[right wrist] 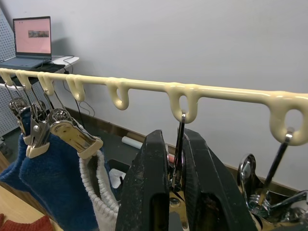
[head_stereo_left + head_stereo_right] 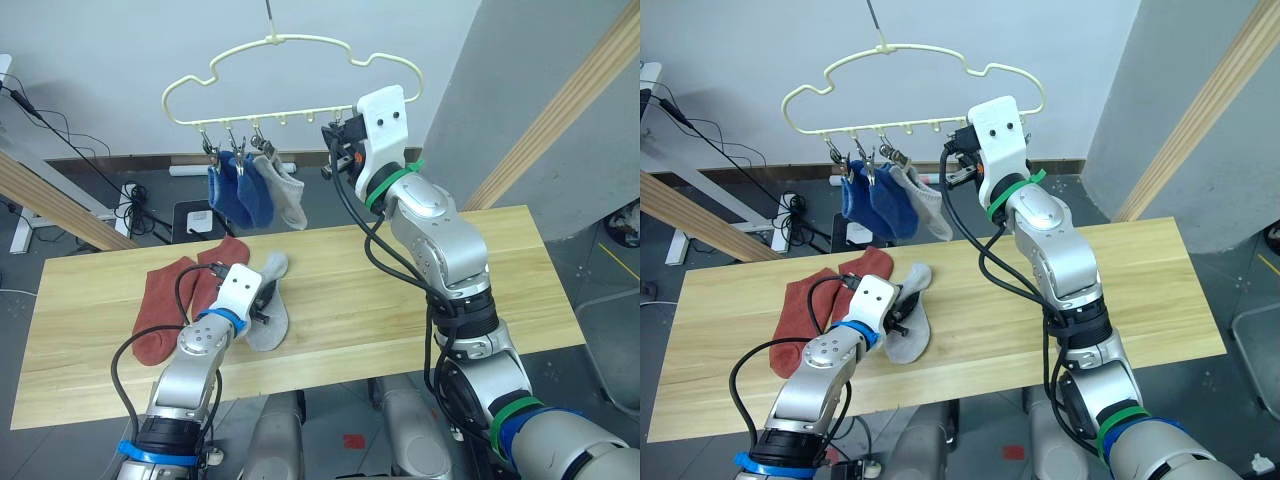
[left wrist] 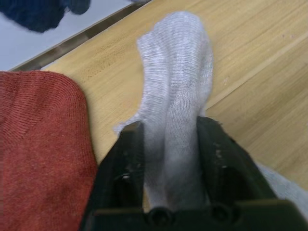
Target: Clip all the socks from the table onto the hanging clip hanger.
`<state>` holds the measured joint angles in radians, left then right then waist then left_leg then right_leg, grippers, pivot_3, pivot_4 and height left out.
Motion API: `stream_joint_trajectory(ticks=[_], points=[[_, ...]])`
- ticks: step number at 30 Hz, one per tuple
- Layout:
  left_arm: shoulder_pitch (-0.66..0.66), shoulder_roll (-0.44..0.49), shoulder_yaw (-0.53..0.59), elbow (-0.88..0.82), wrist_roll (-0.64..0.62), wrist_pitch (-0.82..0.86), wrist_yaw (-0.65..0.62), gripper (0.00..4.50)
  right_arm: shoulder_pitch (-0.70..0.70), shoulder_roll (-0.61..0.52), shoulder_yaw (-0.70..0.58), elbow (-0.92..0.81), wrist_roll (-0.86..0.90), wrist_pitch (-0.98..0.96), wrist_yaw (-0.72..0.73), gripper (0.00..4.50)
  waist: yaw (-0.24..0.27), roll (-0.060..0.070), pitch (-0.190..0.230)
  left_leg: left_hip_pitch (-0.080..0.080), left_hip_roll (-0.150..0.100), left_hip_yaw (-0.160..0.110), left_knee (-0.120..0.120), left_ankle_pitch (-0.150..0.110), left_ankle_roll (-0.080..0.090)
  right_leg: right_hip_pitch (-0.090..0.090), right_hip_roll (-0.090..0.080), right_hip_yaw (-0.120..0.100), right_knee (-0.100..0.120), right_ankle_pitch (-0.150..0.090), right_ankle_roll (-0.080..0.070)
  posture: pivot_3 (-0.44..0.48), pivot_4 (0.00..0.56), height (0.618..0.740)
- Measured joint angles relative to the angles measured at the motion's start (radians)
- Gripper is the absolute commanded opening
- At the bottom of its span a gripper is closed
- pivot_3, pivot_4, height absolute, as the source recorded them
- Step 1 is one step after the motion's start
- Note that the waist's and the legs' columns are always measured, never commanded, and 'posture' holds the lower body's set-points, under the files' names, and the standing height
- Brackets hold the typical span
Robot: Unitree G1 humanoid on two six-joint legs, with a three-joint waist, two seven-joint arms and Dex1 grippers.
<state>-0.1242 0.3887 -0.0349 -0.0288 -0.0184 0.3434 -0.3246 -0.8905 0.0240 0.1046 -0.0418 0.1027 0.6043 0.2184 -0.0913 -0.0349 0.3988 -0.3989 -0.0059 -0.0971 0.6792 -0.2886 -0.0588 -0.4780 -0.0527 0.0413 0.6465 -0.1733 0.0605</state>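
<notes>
Left gripper (image 3: 166,168): fingers closing around a grey sock (image 2: 270,300) lying on the table (image 2: 400,300) beside two red socks (image 2: 175,295). Right gripper (image 1: 175,183): fingers pinched on a metal clip (image 1: 178,159) of the hanger (image 2: 290,75), which holds two blue socks (image 2: 240,195) and one grey.

Left pincer (image 3: 168,159) low, fingers partly open and closing; right pincer (image 1: 175,166) raised high, fingers pinched.
</notes>
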Motion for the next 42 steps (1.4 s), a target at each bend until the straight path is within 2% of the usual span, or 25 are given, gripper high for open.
stream_joint_trajectory(ticks=[5,9,12,18,22,30,42], points=[[0.019,0.033,-0.025,0.004,0.051,-0.065,-0.013,0.03,0.003,0.001,0.006,-0.004,0.000,0.006,0.000,0.06,-0.001,0.000,0.000,0.000,0.000,0.000,0.000,0.000,0.000,0.000,0.000,0.000,0.000,0.000,0.000,-0.142,0.379,0.740],[0.023,0.063,-0.050,0.035,0.111,-0.158,-0.012,0.00,0.008,0.004,0.007,-0.019,0.000,0.014,-0.001,0.06,-0.002,0.000,0.000,0.000,0.000,0.000,0.000,0.000,0.000,0.000,0.000,0.000,-0.001,0.000,0.000,-0.143,0.379,0.740],[0.013,0.100,-0.077,0.069,0.169,-0.295,-0.009,0.00,0.008,0.005,0.006,-0.023,0.000,0.016,-0.001,0.06,-0.001,0.000,0.000,-0.001,0.000,0.000,0.000,0.000,0.000,0.000,0.000,0.000,-0.001,0.000,0.000,-0.143,0.378,0.740],[-0.082,0.124,-0.076,0.089,0.218,-0.565,0.023,0.00,0.010,0.014,0.007,-0.025,0.000,0.019,-0.001,0.06,0.000,0.000,0.000,-0.001,0.000,0.000,-0.001,0.000,0.000,-0.001,-0.001,0.000,-0.002,0.000,0.000,-0.149,0.376,0.740],[-0.168,0.106,-0.059,0.106,0.214,-0.701,0.053,0.00,0.011,0.023,0.006,-0.044,0.015,0.034,0.000,0.06,0.000,0.000,0.000,-0.001,0.000,0.000,-0.001,0.000,0.000,-0.001,-0.001,0.000,-0.002,0.000,0.000,-0.151,0.375,0.740],[-0.233,0.039,-0.065,0.148,0.212,-0.718,0.042,0.00,0.014,0.038,-0.003,-0.073,0.064,0.069,0.001,0.06,-0.016,0.000,0.000,-0.002,0.000,0.001,-0.001,0.000,0.000,-0.001,-0.001,0.000,-0.001,0.000,0.000,-0.156,0.375,0.740],[-0.300,0.000,-0.060,0.160,0.170,-0.663,0.006,0.00,0.015,0.038,-0.002,-0.089,0.088,0.089,0.003,0.06,-0.024,0.000,0.000,-0.002,0.000,0.001,-0.001,0.000,0.000,-0.001,-0.001,0.000,-0.001,0.000,0.000,-0.156,0.374,0.740]])
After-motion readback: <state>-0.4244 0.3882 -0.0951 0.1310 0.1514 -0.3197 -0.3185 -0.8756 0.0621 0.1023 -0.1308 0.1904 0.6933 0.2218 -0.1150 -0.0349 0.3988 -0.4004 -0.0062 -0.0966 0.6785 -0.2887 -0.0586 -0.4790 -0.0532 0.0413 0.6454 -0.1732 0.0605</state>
